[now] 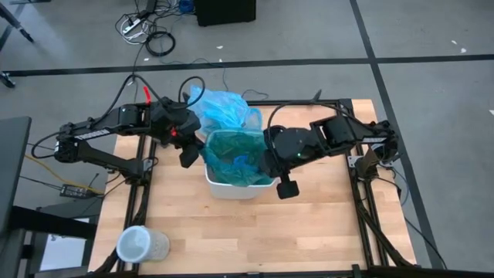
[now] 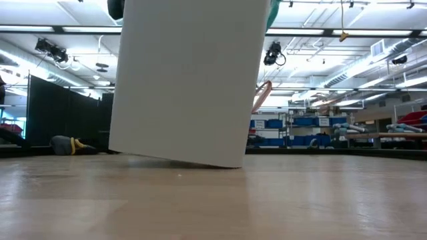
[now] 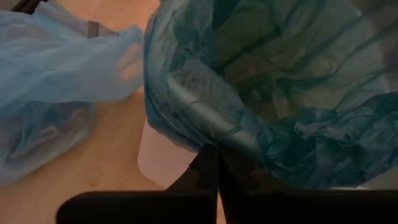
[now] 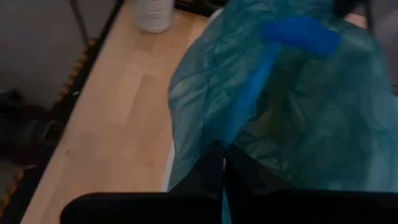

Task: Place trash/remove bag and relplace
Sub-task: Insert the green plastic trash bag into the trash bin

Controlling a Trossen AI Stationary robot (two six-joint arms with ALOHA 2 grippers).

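- The bag (image 1: 224, 108), light blue and bunched, lay on the table behind the white bin (image 1: 231, 187), already out of it.
- The left gripper (image 3: 217, 163) sat at the bin's left rim, fingers together and pinching the teal-green liner (image 1: 235, 154).
- That liner sat inside the bin, its edge not yet folded over the rim all round.
- The right gripper (image 4: 222, 163) was clamped on the liner at the right rim.
- Judged: removal done; seating the replacement remained. No trash showed.
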